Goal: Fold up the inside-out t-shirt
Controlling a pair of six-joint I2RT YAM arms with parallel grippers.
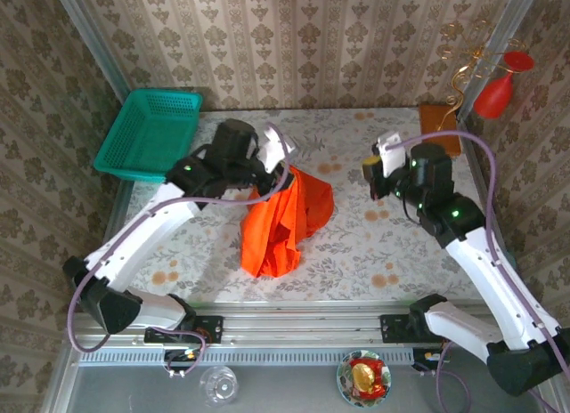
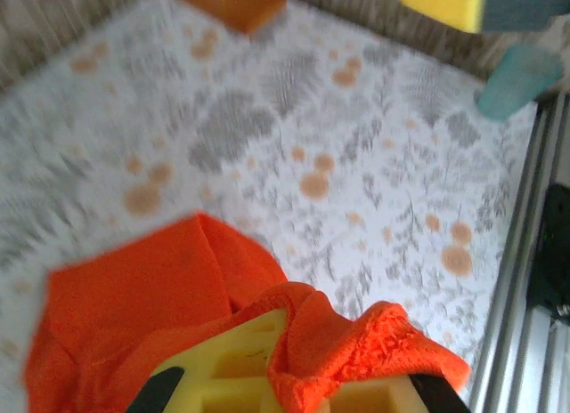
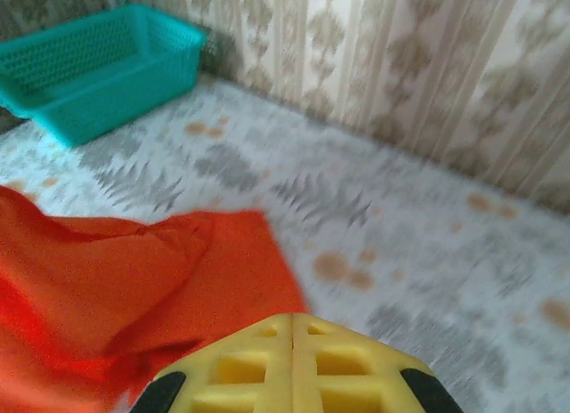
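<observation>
Floral tabletop [image 1: 374, 253] | left tool [image 1: 281, 167] pinching bunched orange t-shirt [image 1: 285, 219] | right tool [image 3: 292, 342] closed, empty

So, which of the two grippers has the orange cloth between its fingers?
The left gripper: a fold of the t-shirt is pinched in its jaws. The right gripper is shut on nothing.

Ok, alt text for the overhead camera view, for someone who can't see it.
An orange-red t-shirt hangs bunched at centre, its upper edge pinched in the left tool; the right tool is shut and empty to its right. A teal basket sits at the far left corner.
</observation>
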